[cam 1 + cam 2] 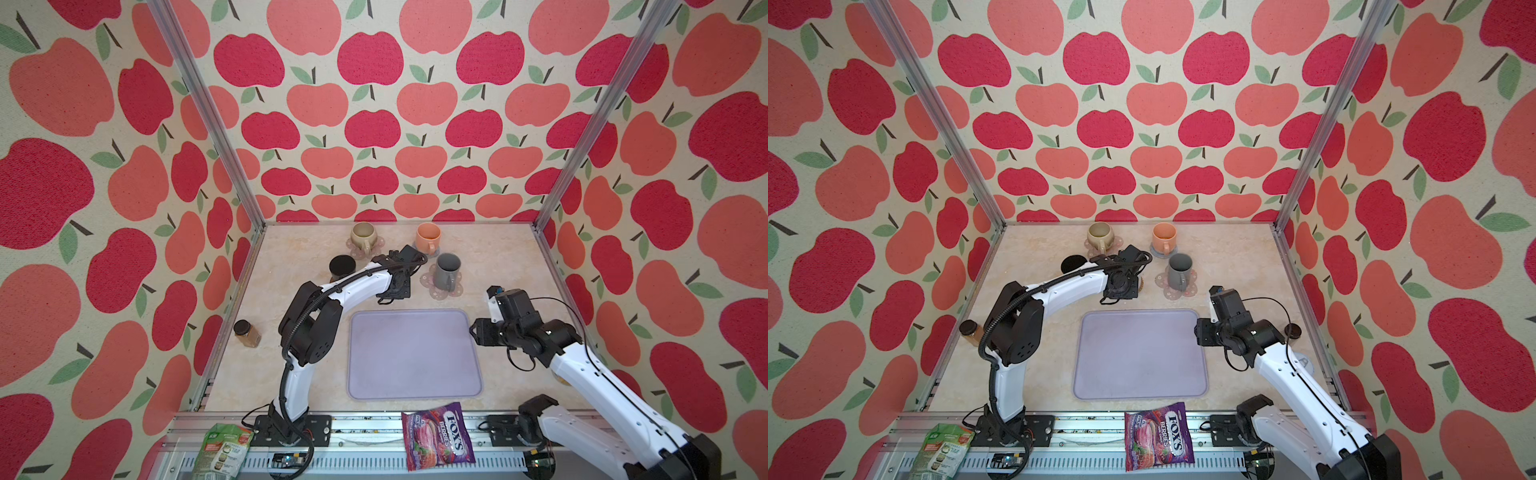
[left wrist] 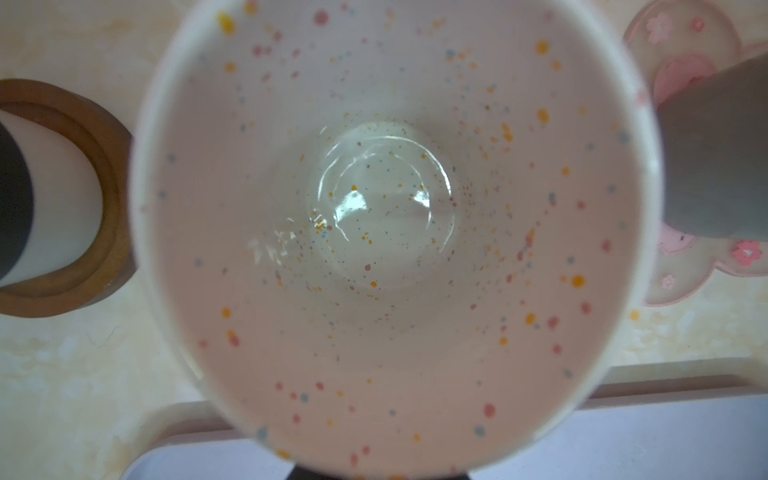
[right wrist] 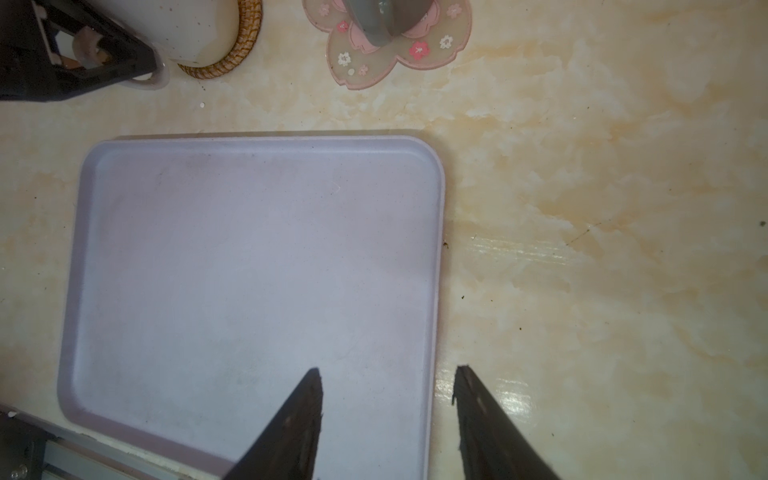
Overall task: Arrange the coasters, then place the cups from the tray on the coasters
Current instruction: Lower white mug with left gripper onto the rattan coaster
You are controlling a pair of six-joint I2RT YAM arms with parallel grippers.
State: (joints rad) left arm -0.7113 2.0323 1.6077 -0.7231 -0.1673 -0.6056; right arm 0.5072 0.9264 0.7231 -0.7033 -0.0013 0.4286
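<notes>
Left tool [image 3: 116,66] is by the speckled white mug [image 2: 386,232] on the round woven tan mat [image 3: 237,54]; grip unclear. Right tool [image 3: 388,370] hangs open over the lavender tray [image 3: 257,141].

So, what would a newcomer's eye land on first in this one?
The loud red and coral apple wallpaper on all three walls grabs attention first. Next comes the bare lavender tray in the middle of the table, with the beige mug, orange mug, grey mug and speckled white mug standing on coasters behind it. In the left wrist view the speckled white mug fills nearly the whole picture.
</notes>
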